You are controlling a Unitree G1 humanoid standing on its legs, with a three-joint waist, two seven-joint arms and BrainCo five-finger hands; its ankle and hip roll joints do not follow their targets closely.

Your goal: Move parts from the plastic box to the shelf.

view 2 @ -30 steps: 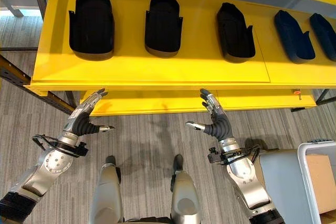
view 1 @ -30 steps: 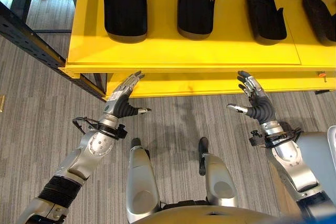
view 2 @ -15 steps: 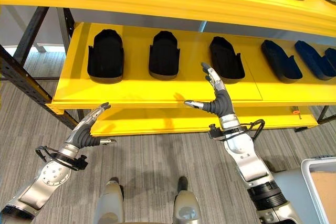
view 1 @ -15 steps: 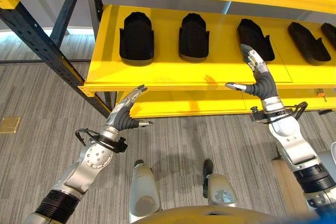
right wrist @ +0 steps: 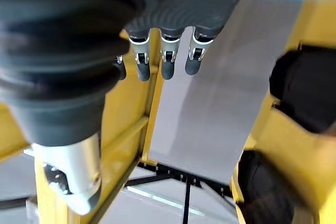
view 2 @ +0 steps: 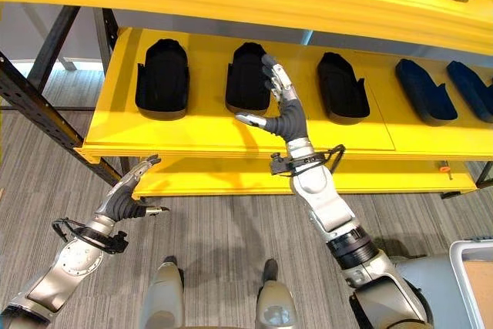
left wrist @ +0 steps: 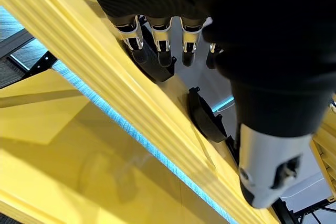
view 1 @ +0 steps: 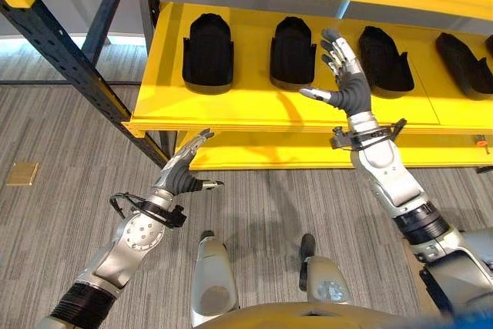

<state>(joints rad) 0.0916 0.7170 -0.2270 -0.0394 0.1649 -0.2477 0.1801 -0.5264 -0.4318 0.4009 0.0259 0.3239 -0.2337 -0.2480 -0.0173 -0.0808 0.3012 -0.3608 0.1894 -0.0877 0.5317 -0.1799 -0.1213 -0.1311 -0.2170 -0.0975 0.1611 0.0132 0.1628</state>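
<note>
Right hand (view 1: 343, 82) above shelf (view 1: 231, 105) parts (view 1: 207, 54)

Both eye views look steeply down from the robot's head onto the front of the yellow shelf (view 1: 231, 98) and the grey carpet floor (view 1: 69, 213) before it. They sit slightly apart, so the row of black parts (view 2: 162, 68) lies further towards the left side in the right eye view; the two share the shelf board, the dark rack post (view 1: 69, 59) and both arms. The left wrist view looks from very close along the left hand (left wrist: 210, 3), past its fingers (left wrist: 163, 40), up at the shelf's yellow edge. The right wrist view looks along the right hand (right wrist: 173, 3) past its fingers (right wrist: 167, 56) at the grey back panel (right wrist: 210, 114) between yellow boards.
</note>
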